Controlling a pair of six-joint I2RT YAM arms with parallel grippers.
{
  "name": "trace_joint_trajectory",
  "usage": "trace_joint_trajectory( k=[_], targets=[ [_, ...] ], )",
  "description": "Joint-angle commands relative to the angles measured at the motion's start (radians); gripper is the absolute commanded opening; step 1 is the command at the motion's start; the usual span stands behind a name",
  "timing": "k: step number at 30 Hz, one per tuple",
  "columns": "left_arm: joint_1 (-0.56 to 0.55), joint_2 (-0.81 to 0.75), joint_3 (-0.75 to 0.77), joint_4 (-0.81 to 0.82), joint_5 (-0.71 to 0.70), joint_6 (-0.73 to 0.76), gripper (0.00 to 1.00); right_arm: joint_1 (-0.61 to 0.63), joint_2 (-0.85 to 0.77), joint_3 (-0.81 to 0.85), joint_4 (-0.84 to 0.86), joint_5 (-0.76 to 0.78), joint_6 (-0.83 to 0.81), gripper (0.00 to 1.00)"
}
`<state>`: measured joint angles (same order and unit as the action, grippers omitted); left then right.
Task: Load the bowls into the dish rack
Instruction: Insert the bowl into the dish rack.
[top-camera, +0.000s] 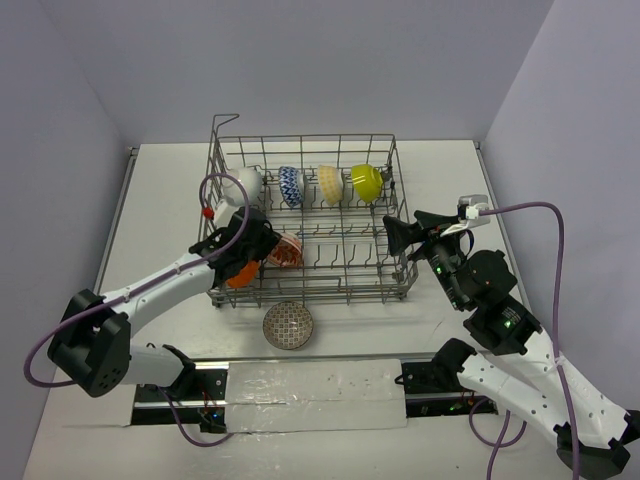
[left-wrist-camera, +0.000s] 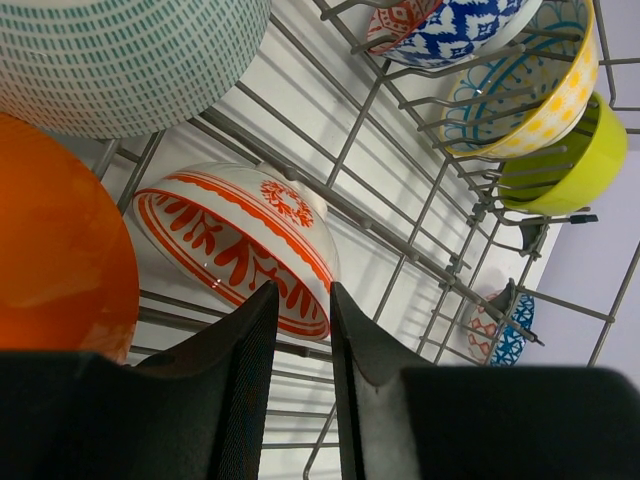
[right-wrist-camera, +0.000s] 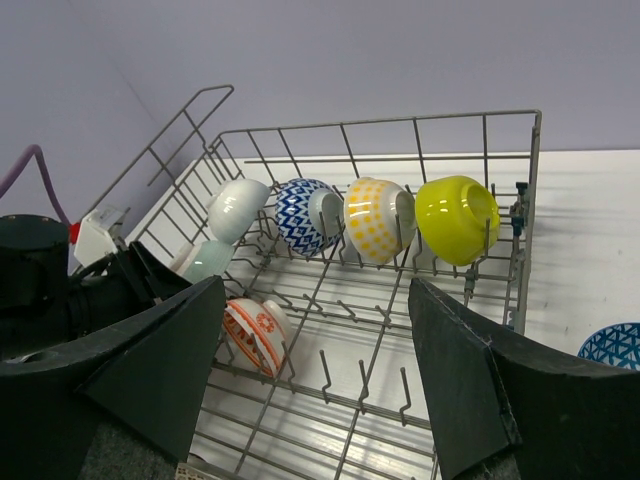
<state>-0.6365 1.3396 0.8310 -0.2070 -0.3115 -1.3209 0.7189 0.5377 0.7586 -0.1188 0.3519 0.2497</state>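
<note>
Right, from the top view you see the rack (top-camera: 330, 255) in the middle of the bench (top-camera: 450, 160). A white bowl (top-camera: 246, 183), a blue-and-white bowl (top-camera: 291, 186), a pale yellow bowl (top-camera: 330, 184) and a lime bowl (top-camera: 366, 181) stand on edge along its far row. Your left tool (top-camera: 262, 252) is at the rack's left end, beside an orange bowl (top-camera: 240, 276) and a red-and-white bowl (top-camera: 286, 250). A grey bowl (top-camera: 288, 325) sits on the bench just in front of the rack. Your right tool (top-camera: 390, 235) hangs at the rack's right side.

In the left wrist view, the fingers (left-wrist-camera: 235, 380) stand a narrow slit apart with the red-and-white bowl's rim at their tips. You cannot tell whether they pinch it.

In the right wrist view, that tool gapes wide and holds nothing. A dark blue bowl (right-wrist-camera: 612, 346) lies on the bench outside the rack.
</note>
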Motion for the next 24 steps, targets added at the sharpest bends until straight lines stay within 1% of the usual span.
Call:
trace_joint_trajectory(
  k=[1,11,14,18,19,21,22,24],
  targets=[
    [0.004,0.013,0.014,0.026,-0.023,0.020,0.32,-0.009,-0.005,-0.010,0.045,0.016,0.005,0.81],
    [0.004,0.085,0.022,0.086,0.002,0.020,0.32,-0.009,0.005,-0.008,0.045,0.019,0.005,0.81],
    [0.004,0.105,0.025,0.109,0.011,0.020,0.30,-0.010,0.008,-0.008,0.047,0.021,0.003,0.81],
    [0.004,0.110,0.040,0.113,0.003,0.023,0.19,-0.009,0.010,-0.010,0.048,0.022,0.003,0.81],
    [0.004,0.109,0.043,0.110,-0.006,0.023,0.13,-0.009,0.010,-0.010,0.048,0.021,0.003,0.81],
    [0.004,0.107,0.043,0.110,-0.011,0.023,0.07,-0.009,0.011,-0.012,0.047,0.022,0.005,0.81],
    [0.006,0.104,0.040,0.121,-0.011,0.023,0.02,-0.009,0.011,-0.010,0.048,0.022,0.005,0.81],
    [0.003,0.102,0.031,0.130,-0.015,0.020,0.00,-0.009,0.008,-0.010,0.048,0.021,0.005,0.81]
  ],
)
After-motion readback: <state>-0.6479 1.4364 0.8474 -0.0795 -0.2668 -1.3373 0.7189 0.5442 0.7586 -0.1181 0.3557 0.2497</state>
